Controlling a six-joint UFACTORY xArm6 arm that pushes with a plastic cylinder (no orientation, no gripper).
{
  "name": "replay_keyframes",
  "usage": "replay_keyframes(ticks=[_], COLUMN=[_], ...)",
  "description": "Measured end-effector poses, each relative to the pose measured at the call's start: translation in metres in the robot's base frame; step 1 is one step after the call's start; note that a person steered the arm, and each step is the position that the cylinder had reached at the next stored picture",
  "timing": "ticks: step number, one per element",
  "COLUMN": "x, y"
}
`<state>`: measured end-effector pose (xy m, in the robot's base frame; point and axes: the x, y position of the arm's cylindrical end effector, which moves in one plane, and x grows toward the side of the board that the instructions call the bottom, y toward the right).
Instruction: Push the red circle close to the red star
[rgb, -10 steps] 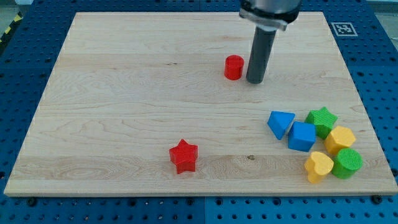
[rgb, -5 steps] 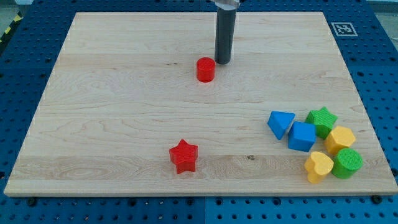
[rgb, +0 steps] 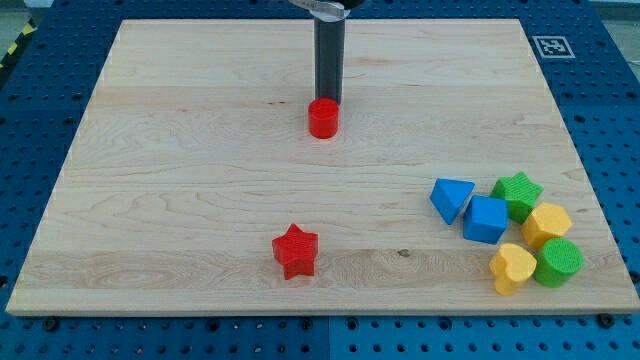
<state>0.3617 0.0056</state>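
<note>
Since the earlier frames, my tip (rgb: 327, 101) has swung from the view's right of the red circle (rgb: 322, 118) to just above it, and the circle has slid leftward and a little down the table (rgb: 180, 200). The red star (rgb: 295, 250) and the cluster at the view's lower right lie as before.

The rod shows up to its pale collar; the arm above is cut off by the view's top edge. The very end of the tip sits right at the circle's far edge, so whether it touches or stands just behind is hard to make out. No fingers exist on this rig, so nothing about opening or holding can be told.

The rod stands upright, directly on the top side of the red circle.

The red circle lies in the table's upper middle, well apart from the red star, which sits toward the view's bottom, slightly left of it.

At the lower right, packed close together: a blue triangle (rgb: 452, 198), a blue cube (rgb: 486, 219), a green star (rgb: 518, 193), a yellow hexagon (rgb: 547, 223), a yellow heart (rgb: 512, 266) and a green circle (rgb: 558, 261). A fiducial tag (rgb: 553, 46) marks the table's upper right corner.
</note>
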Motion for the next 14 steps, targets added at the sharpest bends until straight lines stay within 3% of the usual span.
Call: replay_keyframes(ticks=[2,4,7,14], x=[-0.015,0.008,-0.001,0.034], y=[0.0,0.0,0.0,-0.008])
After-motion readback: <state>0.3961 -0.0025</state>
